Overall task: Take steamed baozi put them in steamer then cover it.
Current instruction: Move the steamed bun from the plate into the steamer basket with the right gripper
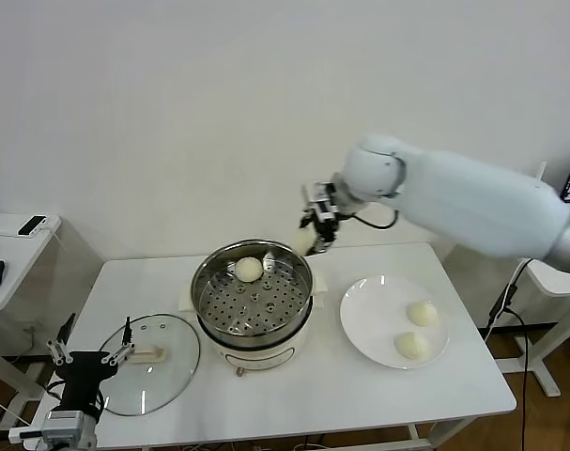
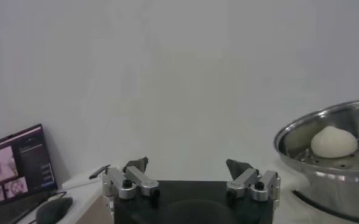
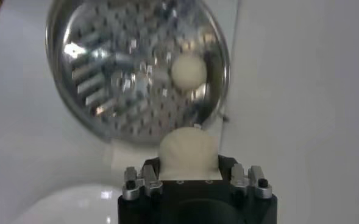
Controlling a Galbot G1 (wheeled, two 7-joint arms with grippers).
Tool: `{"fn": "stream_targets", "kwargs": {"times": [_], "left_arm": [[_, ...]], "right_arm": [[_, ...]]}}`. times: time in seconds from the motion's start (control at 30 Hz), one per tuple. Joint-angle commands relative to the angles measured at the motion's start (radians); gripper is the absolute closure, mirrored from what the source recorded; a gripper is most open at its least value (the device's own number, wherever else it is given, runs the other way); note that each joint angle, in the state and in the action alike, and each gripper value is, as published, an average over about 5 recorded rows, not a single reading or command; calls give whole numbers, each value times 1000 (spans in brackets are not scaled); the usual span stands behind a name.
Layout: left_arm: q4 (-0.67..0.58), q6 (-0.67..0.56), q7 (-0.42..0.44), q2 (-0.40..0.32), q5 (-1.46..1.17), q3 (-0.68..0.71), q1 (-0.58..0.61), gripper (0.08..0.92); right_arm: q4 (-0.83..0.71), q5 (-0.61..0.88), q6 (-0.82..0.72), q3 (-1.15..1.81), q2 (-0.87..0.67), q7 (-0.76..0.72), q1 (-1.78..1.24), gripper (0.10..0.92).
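One baozi (image 3: 188,152) sits pinched in the right tool (image 1: 315,241), which hangs just above the far right rim of the steamer (image 1: 252,293). The right wrist view shows that bun filling the gap between the tool's jaws, with the perforated basket below it; the head view shows only a cream sliver of it under the tool. A second baozi (image 1: 249,269) lies inside the steamer, on the perforated floor near the far rim, and the left wrist view catches it over the shiny wall. The steamer rests on a white pot base (image 1: 266,349) with a front knob. Right of the steamer a white plate (image 1: 364,319) holds two more baozi (image 1: 422,313), one nearer the front edge (image 1: 412,345), apart from each other. Left of the steamer the cover (image 1: 148,365) lies flat on the worktop (image 1: 313,395), handle up. The left tool (image 1: 89,357) hangs beyond the cover's left edge, at the worktop's front left corner, fingers (image 2: 133,178) spread wide and holding nothing. The left wrist view shows a lit screen (image 2: 17,167) and a dark mouse (image 2: 51,210) on a side table. No writing can be read anywhere.
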Motion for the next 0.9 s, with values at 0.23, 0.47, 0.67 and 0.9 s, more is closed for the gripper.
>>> {"fn": "stream_targets", "kwargs": {"times": [0.23,0.47,0.67,0.9], "left_arm": [[4,1,2,8,-10,-28,-2,177],[2,-1,3,9,-13,-38,4,177],[2,-2,3,9,-15,-44,1,177],[2,-1,3,8,-16,-42,-1,177]], "right_arm": [[-185,112,-110,-17,325,95,-137,423],[-305,74,-117,-9,394,120,-200,423],[-368,37,-117,0,425,130,-230,423],[-394,27,-116,1,444,126,-243,423]]}}
